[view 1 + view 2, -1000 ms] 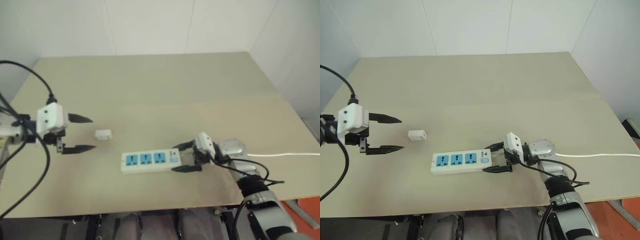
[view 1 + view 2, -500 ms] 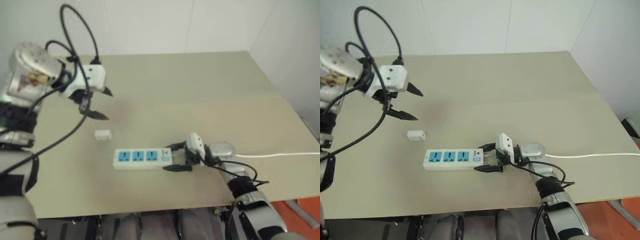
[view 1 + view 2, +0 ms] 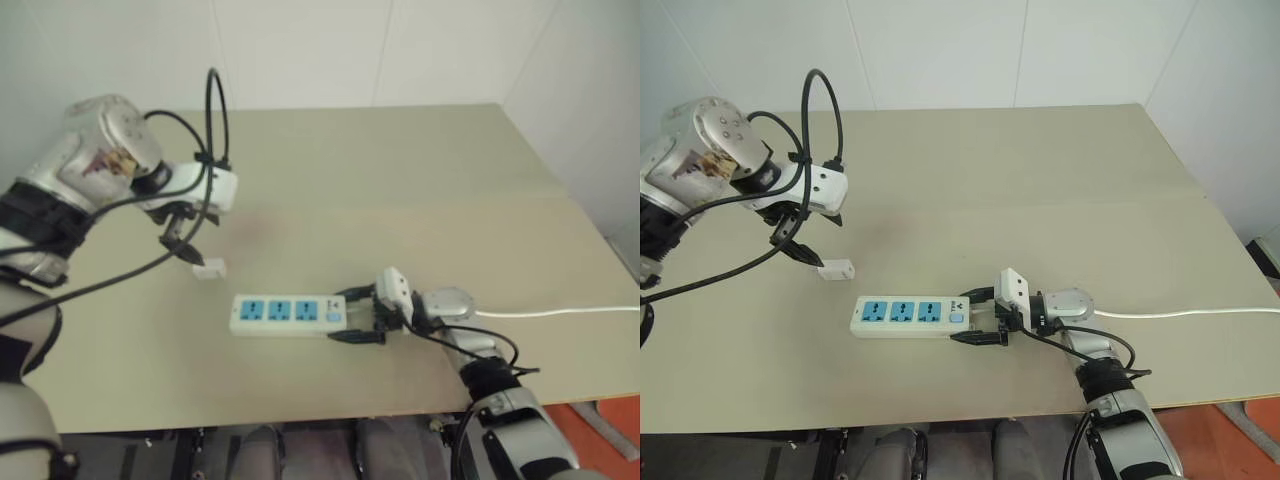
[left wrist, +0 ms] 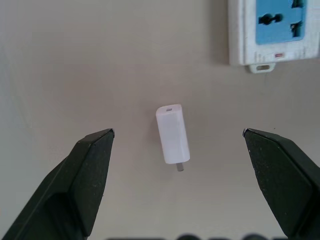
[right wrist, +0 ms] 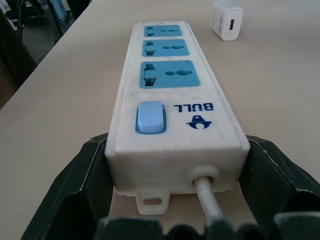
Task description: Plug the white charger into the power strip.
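the right hand sits nearest, at the switch end of the strip, its two fingers pressed against the strip's sides where the cord leaves. the strip lies flat on the table, long axis running left to right, its three blue sockets facing up and the cord end toward the right. just beyond the strip's left end lies the charger, apart from it, resting on its side with its long axis also roughly left to right. the left hand hangs over the charger, pointing steeply down, fingers spread wide to either side of it without touching. in the left wrist view a small prong shows at one end of the charger, nothing lying between it and the fingers.
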Controlling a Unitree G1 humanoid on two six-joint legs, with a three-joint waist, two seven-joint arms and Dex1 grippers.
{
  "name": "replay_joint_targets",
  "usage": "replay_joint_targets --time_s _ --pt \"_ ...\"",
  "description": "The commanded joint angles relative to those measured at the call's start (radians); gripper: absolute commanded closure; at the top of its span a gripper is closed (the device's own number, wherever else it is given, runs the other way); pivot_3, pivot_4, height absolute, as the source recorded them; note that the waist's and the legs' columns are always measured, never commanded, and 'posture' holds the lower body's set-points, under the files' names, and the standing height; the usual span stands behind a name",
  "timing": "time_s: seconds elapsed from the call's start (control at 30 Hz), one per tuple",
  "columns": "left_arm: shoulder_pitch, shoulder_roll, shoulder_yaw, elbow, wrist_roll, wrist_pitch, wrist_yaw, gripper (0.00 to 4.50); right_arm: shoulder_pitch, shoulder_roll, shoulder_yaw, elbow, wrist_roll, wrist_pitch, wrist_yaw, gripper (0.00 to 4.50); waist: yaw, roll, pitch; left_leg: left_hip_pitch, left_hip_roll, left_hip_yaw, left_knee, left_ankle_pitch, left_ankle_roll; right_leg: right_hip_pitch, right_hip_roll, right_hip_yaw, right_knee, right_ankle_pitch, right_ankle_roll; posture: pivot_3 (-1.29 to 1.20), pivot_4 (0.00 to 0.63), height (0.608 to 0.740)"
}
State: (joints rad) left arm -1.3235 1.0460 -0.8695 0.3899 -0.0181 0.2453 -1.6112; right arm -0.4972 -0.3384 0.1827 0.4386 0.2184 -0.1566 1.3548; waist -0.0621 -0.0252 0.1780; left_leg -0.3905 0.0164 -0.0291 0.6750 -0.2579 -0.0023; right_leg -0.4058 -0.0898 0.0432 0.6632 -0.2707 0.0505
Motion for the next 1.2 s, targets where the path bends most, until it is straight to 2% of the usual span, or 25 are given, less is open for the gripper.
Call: replay_joint_targets --time_s 0.03,0.27,0.53,0.8,1.2 --pt "0.044 0.012 0.018 -0.042 0.074 0.021 -0.003 0.00 0.010 -0.002 -0.004 -0.034 0.018 -0.005 -0.004 1.10 0.001 0.000 0.000 0.000 0.000 0.000 0.001 0.000 0.000 0.000 0.000 0.000 0.000 0.000 0.000 0.00 0.150 0.740" --pt "0.106 -0.062 0.086 -0.035 0.255 0.061 0.042 0.00 0.046 -0.013 0.007 -0.079 0.025 0.017 -0.001 1.10 0.015 0.000 0.000 -0.001 0.000 0.000 0.002 0.000 0.000 0.000 0.000 0.000 0.000 0.000 0.000 0.00 0.150 0.740" --pt "0.158 -0.110 0.152 -0.031 0.333 0.084 0.012 0.00 0.060 -0.019 0.004 -0.109 0.028 0.040 -0.008 1.10 0.016 0.000 0.000 0.000 0.000 0.000 0.002 0.000 0.000 0.000 0.000 0.000 0.000 0.000 0.000 0.00 0.150 0.740" --pt "0.231 -0.179 0.185 -0.001 0.420 0.135 0.100 0.00 0.056 -0.004 -0.004 -0.107 0.028 0.037 -0.038 1.10 0.016 0.000 0.000 0.000 0.000 0.000 0.003 0.000 0.000 0.001 0.000 0.000 0.001 0.000 0.000 0.00 0.150 0.740" --pt "0.242 -0.282 0.206 0.113 0.473 0.113 0.161 0.00 0.073 -0.003 -0.008 -0.123 0.027 0.032 -0.073 1.10 0.015 0.000 0.000 0.001 0.000 0.000 0.003 0.000 0.000 0.001 0.000 0.000 0.001 0.000 0.000 0.00 0.150 0.740"
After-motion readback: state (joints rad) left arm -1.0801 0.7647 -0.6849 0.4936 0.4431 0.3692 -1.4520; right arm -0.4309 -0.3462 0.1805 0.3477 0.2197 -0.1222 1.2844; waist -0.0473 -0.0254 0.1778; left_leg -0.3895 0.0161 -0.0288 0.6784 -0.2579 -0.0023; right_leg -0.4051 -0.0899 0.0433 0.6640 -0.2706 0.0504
